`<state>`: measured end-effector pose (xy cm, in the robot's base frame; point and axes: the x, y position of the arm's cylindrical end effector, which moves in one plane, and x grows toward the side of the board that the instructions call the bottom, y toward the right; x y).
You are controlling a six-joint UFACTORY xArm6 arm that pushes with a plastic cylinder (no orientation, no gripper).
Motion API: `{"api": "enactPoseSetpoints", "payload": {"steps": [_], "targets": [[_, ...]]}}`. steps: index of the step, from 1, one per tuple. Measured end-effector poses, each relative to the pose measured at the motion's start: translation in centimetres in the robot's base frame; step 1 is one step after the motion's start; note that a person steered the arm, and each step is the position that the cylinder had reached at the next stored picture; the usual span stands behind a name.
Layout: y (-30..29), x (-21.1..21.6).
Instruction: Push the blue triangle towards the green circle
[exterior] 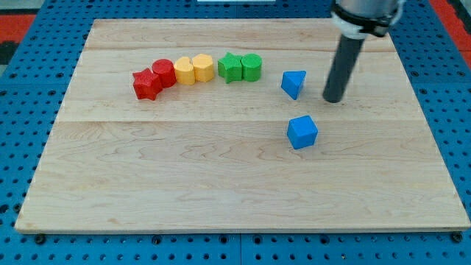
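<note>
Arm's tip [333,99], bare rod holding nothing, sits just right of blue triangle [294,83]; green circle [252,67] left of triangle.

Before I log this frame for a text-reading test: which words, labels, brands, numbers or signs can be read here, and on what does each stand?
None: no readable text shows anywhere.
The wooden board bears only grain.
The blue triangle, green circle, blue cube, green star, the yellow blocks and the red blocks have plain faces.
My tip, at the view's right of the blue triangle, shows no marking.
</note>
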<state>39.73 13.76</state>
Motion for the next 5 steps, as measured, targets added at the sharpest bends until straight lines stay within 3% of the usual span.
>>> {"api": "enactPoseSetpoints", "payload": {"steps": [3, 5], "targets": [[-7.8, -2.2], [2.2, -2.5]]}}
